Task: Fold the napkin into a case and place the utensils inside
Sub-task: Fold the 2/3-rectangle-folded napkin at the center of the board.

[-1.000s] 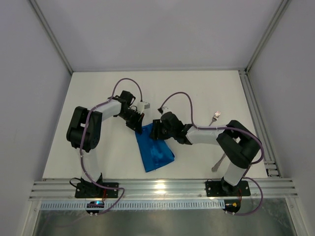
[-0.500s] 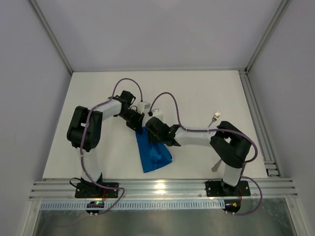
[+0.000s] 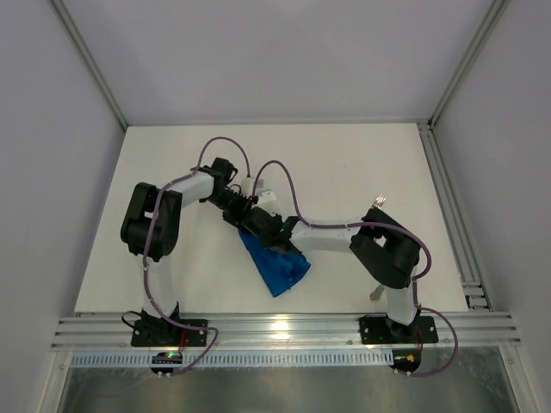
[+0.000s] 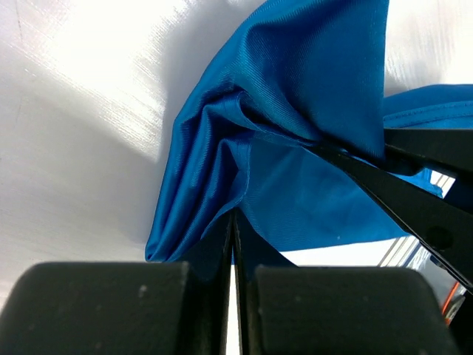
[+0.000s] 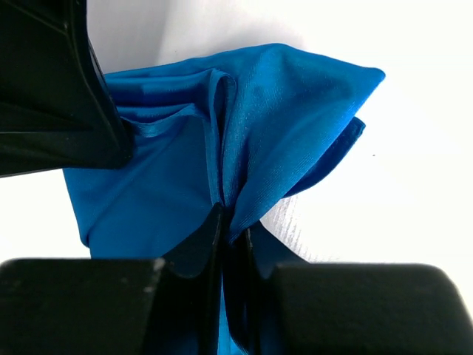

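1. While I watch through both wrist cameras, I count two sets of fingers, each pressed together on cloth. The left fingers (image 4: 214, 255) pinch a bunched fold of the napkin (image 3: 280, 267), and the right fingers (image 5: 199, 248) pinch another gathered fold of it.
2. Both sets meet at the napkin's far end, just beside each other, the left reaching in from the left and the right from the right.
3. I count one napkin, bright blue, crumpled rather than flat. From the fingers it trails toward the near edge of the counter (image 3: 172, 172), roughly midway between the two arm bases.
4. I count two utensils, both on the right side, well apart from the fingers. A fork (image 3: 377, 203) lies beyond the right arm's elbow. A second silver piece (image 3: 376, 294) lies near that arm's base, mostly hidden, and I cannot tell its kind.
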